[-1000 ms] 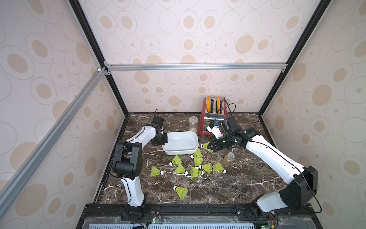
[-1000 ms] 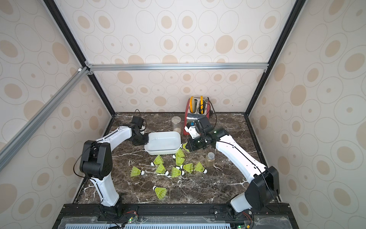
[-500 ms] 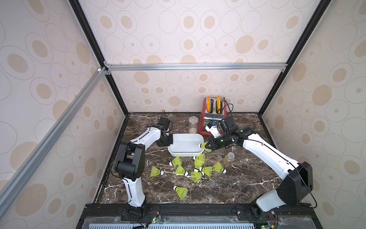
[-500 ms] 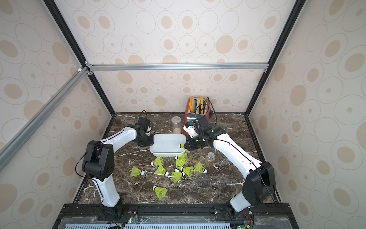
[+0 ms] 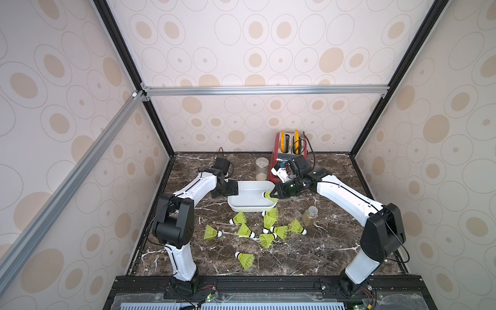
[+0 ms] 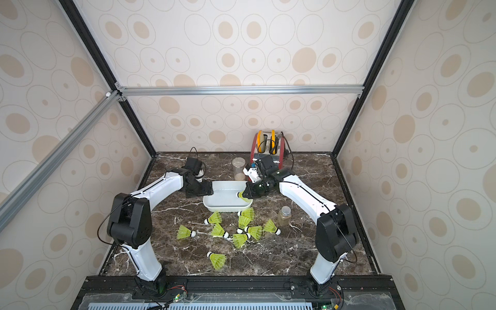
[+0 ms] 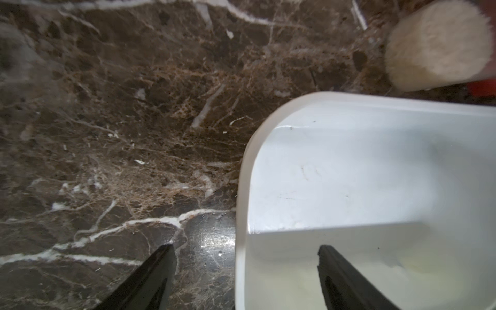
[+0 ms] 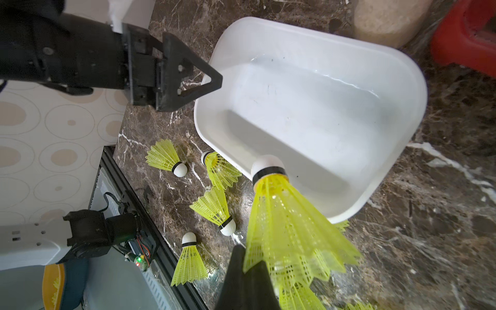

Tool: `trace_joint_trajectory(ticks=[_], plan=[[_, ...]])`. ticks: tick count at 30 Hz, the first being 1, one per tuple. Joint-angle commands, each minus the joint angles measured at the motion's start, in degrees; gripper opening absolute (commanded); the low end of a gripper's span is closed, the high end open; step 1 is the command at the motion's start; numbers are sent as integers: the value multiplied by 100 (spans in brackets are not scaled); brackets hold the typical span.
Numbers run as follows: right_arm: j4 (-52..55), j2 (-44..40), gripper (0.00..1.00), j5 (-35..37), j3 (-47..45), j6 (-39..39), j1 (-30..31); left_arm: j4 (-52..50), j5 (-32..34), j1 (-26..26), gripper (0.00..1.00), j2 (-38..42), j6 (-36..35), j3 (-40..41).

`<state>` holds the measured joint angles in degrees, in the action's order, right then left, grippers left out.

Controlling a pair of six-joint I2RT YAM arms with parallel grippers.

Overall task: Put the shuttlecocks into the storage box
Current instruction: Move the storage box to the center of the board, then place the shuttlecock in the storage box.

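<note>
Now our right claw (image 5: pixel 275 192) holds a shuttlecock (image 5: pixel 269 195) over the storage box (image 5: pixel 252 209), left claw (image 7: pixel 245 247) wide; we should release next

Cream walls (image 5: pixel 255 40) with beige ovals enclose a dark brown marble floor (image 5: pixel 308 255), braced by aluminium rails (image 5: pixel 263 90).

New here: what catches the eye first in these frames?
Neon yellow-green plastic shuttlecocks litter the dark marble tabletop in front of a shallow white plastic storage box. The right gripper holds another shuttlecock by its skirt, tip over the box, while the open left gripper straddles the wall at its other end.
</note>
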<state>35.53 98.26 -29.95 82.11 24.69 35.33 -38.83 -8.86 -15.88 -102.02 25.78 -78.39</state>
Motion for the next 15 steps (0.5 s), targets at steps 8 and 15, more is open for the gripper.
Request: trace_joint_trajectory(ticks=[8, 15], plan=[[-943, 777, 0, -266, 464, 496, 171, 721, -441, -273, 81, 2346, 880, 1434], [-1296, 1510, 0, -308, 1014, 668, 499, 385, -678, -354, 80, 4132, 1149, 2308]])
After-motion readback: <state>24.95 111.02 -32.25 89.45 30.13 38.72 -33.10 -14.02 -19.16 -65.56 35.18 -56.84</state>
